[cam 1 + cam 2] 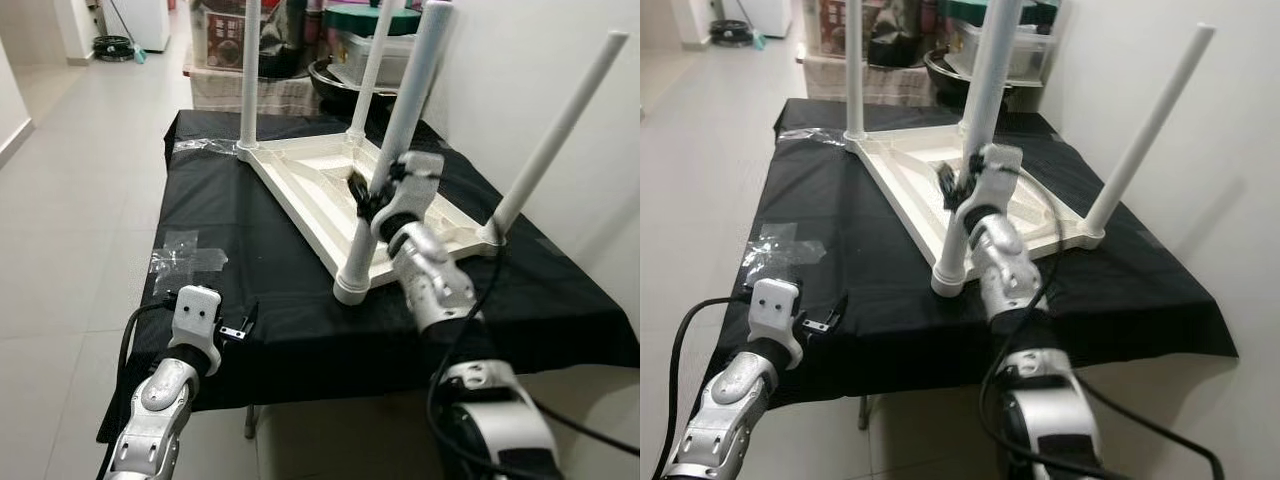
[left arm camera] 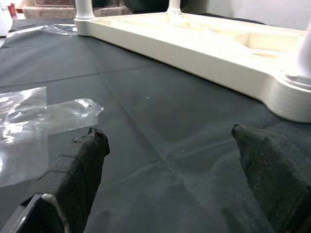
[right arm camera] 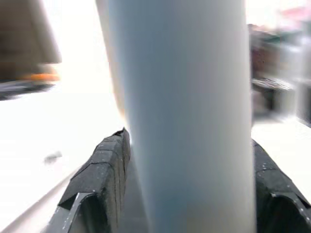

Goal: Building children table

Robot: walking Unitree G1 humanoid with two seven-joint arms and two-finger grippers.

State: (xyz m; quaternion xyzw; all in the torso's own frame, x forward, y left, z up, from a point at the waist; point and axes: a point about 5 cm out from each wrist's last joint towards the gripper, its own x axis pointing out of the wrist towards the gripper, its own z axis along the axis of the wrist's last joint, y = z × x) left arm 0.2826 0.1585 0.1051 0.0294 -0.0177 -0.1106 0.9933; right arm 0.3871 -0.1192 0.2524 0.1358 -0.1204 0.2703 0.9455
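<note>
A white children's table (image 1: 310, 165) lies upside down on a black-covered table (image 1: 250, 220), its legs pointing up. The near leg (image 1: 405, 120) stands in its corner socket (image 1: 352, 288). My right gripper (image 1: 368, 192) is shut on this leg about midway up; in the right wrist view the leg (image 3: 184, 97) sits between both black fingers (image 3: 104, 165). My left gripper (image 1: 240, 325) hovers open at the front left edge of the black cloth, apart from the white table. In the left wrist view its fingers (image 2: 77, 170) are spread wide over bare cloth, facing the table's rim (image 2: 204, 53).
Three more legs rise at the far left (image 1: 250, 70), far middle (image 1: 372, 70) and right (image 1: 555, 135). Clear tape patches (image 1: 185, 255) lie on the cloth. Storage boxes and a dark bowl (image 1: 335, 75) stand behind. A wall runs close on the right; open floor lies left.
</note>
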